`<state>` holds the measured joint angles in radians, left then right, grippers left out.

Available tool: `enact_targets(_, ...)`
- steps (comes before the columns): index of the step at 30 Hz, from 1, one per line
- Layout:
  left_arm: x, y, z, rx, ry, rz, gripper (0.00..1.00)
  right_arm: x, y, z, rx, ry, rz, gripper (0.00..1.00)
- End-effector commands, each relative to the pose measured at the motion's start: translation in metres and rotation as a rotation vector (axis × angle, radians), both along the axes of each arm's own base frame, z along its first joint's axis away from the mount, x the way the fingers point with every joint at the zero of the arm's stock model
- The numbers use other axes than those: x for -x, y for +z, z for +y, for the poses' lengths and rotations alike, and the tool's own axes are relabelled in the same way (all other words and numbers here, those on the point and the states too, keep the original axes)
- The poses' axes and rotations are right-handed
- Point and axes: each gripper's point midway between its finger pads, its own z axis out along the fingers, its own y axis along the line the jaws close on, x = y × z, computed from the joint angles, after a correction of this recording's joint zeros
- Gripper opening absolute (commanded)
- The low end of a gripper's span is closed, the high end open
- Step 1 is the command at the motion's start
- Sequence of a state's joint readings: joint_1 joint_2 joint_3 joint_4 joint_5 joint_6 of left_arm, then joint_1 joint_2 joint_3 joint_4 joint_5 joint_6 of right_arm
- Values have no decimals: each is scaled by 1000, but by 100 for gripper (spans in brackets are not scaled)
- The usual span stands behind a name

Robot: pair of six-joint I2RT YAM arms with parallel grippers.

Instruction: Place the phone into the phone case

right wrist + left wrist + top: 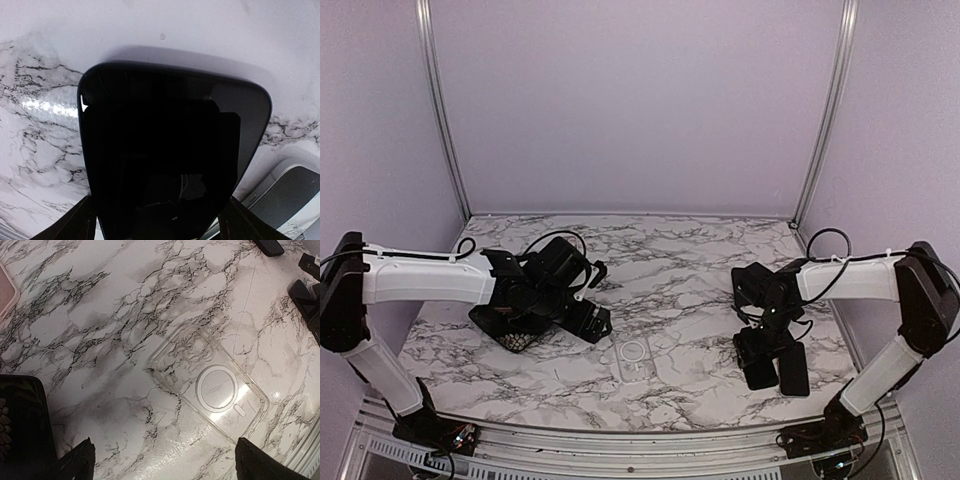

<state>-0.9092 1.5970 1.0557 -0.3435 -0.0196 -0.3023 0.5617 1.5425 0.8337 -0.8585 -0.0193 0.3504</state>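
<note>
Right wrist | right gripper (pixel 157 220) straddles phone (pixel 170 140), grip unclear | left gripper (pixel 167 462) spread near phone case (pixel 212 385) | squeeze edges squarely

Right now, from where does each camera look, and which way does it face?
Top external: high behind the robot, looking down on the marble table; left arm and right arm show.
Left wrist: looks down at the clear phone case; open left pincer tips show.
Right wrist: close above the black phone; right pincer fingers flank it.
Shared: top and left wrist both see that case.
</note>
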Motion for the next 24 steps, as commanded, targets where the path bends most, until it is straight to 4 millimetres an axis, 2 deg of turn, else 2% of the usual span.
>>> enact_targets(1, 2, -18, 9, -65, -2, 27, 99, 19, -15, 10, 16, 45, 87, 81)
enact_targets(6, 3, -29, 13, -98, -7, 34, 98, 10, -8, 21, -6, 54, 55, 60)
enact_targets(10, 7, -49, 20, -150, -11, 61, 88, -4, 11, 37, -40, 79, -14, 50)
enact_targets(14, 17, -77, 18, -194, -52, 121, 66, -21, 35, 61, -96, 111, -129, 47)
enact_targets(18, 30, -93, 4, -215, -128, 129, 53, -36, 50, 85, -150, 107, -254, 46)
enact_targets(24, 55, -104, -30, -136, -259, 191, 49, -56, 79, 122, -223, 72, -452, 46)
